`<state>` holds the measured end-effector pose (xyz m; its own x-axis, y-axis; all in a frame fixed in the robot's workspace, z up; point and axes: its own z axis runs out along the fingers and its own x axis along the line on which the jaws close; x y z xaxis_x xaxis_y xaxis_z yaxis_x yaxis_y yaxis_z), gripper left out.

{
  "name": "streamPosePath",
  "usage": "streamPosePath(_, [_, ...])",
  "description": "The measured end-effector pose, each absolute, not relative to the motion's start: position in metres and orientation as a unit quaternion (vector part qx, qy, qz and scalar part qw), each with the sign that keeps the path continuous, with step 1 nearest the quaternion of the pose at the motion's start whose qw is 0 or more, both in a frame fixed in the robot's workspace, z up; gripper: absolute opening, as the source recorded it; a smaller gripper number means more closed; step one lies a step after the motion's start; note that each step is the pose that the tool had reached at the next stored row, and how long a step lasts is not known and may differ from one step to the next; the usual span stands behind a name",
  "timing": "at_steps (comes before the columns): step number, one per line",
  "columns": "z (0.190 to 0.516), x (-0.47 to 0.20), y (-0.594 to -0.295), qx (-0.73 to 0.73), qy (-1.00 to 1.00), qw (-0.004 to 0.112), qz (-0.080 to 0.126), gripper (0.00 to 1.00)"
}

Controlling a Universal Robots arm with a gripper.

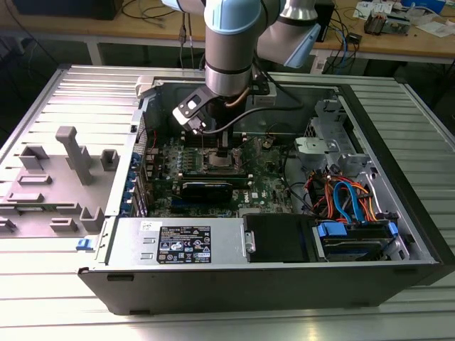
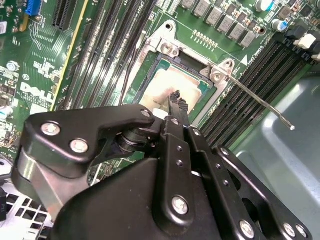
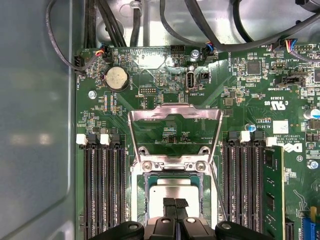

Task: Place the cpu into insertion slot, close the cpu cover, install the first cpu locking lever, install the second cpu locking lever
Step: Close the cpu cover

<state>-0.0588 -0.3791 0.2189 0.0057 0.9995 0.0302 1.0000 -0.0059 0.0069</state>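
The cpu (image 3: 172,192) lies flat in the insertion slot (image 3: 205,195), its dull silver top facing up; the second wrist view shows the cpu (image 2: 167,82) too. The cpu cover (image 3: 175,112) stands open, swung back from its hinge (image 3: 175,165) away from the socket. A thin locking lever (image 2: 260,102) sticks out unlatched beside the socket. My gripper (image 3: 175,203) hovers just over the cpu's edge, shut, with nothing between its fingertips (image 2: 176,100). In the exterior view my gripper (image 1: 222,151) reaches down into the open computer case over the green motherboard (image 1: 270,177).
Memory slots (image 3: 102,190) flank the socket on both sides, with one module (image 3: 272,195) fitted. Black cables (image 3: 200,25) run along the case wall. A black card (image 1: 206,188), the power supply (image 1: 181,241) and drive cables (image 1: 348,202) crowd the case. A grey fixture (image 1: 67,170) sits outside.
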Motion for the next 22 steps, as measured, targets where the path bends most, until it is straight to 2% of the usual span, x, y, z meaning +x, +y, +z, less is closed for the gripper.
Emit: streamPosePath(22, [0.2228, -0.0588, -0.3792, -0.709, -0.705, 0.008, -0.013, 0.11])
